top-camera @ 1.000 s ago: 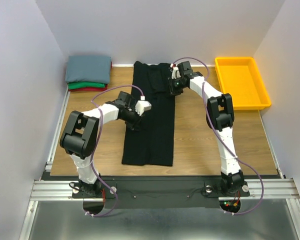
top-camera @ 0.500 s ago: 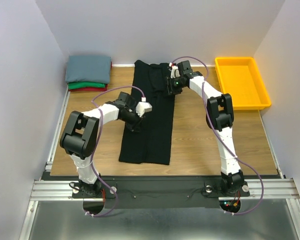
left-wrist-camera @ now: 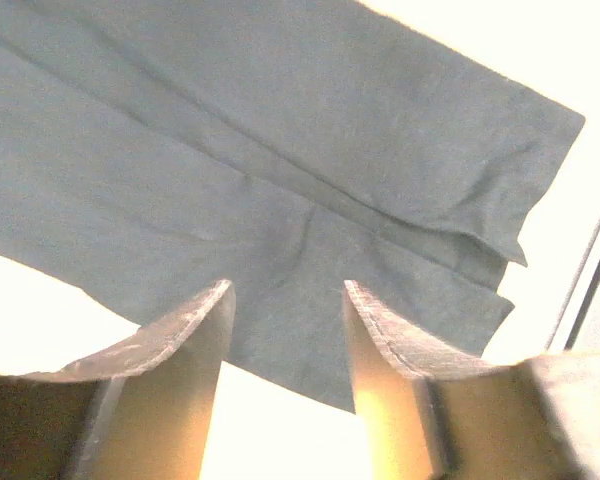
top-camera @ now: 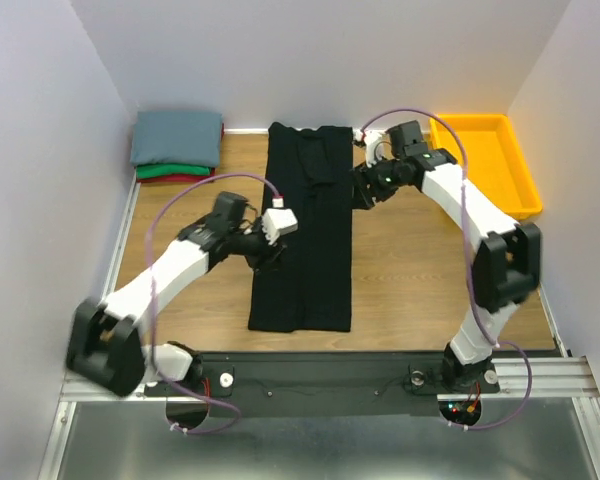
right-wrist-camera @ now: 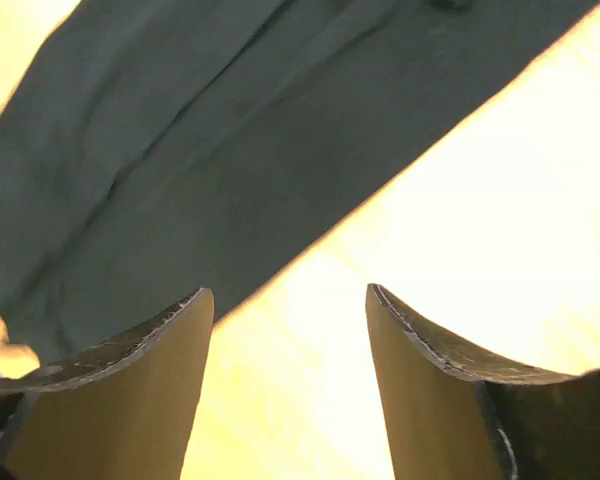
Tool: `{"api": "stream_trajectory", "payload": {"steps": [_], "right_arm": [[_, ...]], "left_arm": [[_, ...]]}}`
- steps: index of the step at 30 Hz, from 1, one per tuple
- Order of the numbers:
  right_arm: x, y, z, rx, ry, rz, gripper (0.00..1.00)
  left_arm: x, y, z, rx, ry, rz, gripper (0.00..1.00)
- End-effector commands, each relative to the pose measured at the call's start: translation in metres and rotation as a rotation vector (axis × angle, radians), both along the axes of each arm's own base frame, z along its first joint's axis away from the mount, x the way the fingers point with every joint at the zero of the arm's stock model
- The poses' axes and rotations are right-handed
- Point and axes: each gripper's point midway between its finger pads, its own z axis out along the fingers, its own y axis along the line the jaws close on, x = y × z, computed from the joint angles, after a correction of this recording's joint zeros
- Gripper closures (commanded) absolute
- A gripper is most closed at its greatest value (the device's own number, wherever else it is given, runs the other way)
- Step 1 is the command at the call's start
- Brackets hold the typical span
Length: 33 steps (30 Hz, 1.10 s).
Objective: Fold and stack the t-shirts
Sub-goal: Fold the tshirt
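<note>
A black t-shirt (top-camera: 305, 230) lies on the table as a long strip folded lengthwise, running from the back edge toward the front. Folded grey-blue (top-camera: 177, 138), green (top-camera: 170, 171) and red (top-camera: 180, 179) t-shirts sit stacked at the back left corner. My left gripper (top-camera: 270, 252) hovers open over the strip's left edge; in its wrist view the black t-shirt (left-wrist-camera: 280, 170) shows between and beyond the fingers (left-wrist-camera: 185, 330). At the strip's right edge near the back, my right gripper (top-camera: 363, 192) is open, with bare table between its fingers (right-wrist-camera: 420, 340) and the black t-shirt (right-wrist-camera: 210, 160) beyond.
A yellow plastic bin (top-camera: 481, 165) stands at the back right. White walls close the table on three sides, and a metal rail (top-camera: 320, 375) runs along the front edge by the arm bases.
Both grippers have opened and let go of the black t-shirt. The right gripper drew off to the right edge of the strip; the left arm swung lower and leftward. The shirt's front end shifted slightly.
</note>
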Motion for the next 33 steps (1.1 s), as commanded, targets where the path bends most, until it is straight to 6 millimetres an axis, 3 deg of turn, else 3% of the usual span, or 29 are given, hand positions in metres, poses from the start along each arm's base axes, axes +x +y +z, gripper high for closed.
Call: {"api": "stream_trajectory", "payload": {"steps": [1,3,4,6,7,9,10,11,13,18,22,28,33], "right_arm": [[-0.092,0.006,0.005,-0.092,-0.044,0.299,0.33],[-0.121,0.003,-0.006,-0.165,-0.061,0.37,0.35],[-0.153,0.009,-0.016,-0.186,-0.051,0.441,0.36],[-0.175,0.015,-0.025,-0.22,-0.059,0.496,0.36],[-0.202,0.02,-0.042,-0.263,-0.031,0.554,0.37],[-0.222,0.027,-0.051,-0.293,-0.053,0.594,0.38],[-0.237,0.041,-0.056,-0.294,-0.076,0.637,0.39],[-0.247,0.036,-0.069,-0.327,-0.077,0.644,0.39],[-0.258,0.049,-0.074,-0.319,-0.122,0.675,0.4],[-0.258,0.051,-0.094,-0.359,-0.182,0.684,0.41],[-0.261,0.055,-0.112,-0.39,-0.196,0.71,0.44],[-0.276,0.066,-0.114,-0.351,-0.186,0.755,0.47],[-0.288,0.066,-0.117,-0.339,-0.17,0.782,0.47]], "left_arm": [[-0.019,0.016,0.058,-0.057,-0.316,-0.073,0.27],[-0.031,0.035,0.056,0.0,-0.39,-0.075,0.2],[-0.034,0.04,0.052,0.021,-0.388,-0.079,0.18],[-0.055,0.051,0.03,0.075,-0.318,-0.125,0.18],[-0.063,0.053,0.023,0.091,-0.312,-0.177,0.2],[-0.081,0.063,0.002,0.128,-0.262,-0.226,0.28],[-0.079,0.064,0.002,0.127,-0.277,-0.226,0.3],[-0.078,0.063,0.004,0.126,-0.303,-0.25,0.3],[-0.081,0.067,-0.003,0.157,-0.314,-0.29,0.32],[-0.082,0.086,-0.032,0.28,-0.313,-0.331,0.34],[-0.082,0.084,-0.03,0.271,-0.325,-0.341,0.32],[-0.092,0.096,-0.038,0.338,-0.318,-0.431,0.32],[-0.088,0.095,-0.038,0.343,-0.331,-0.432,0.32]]}}
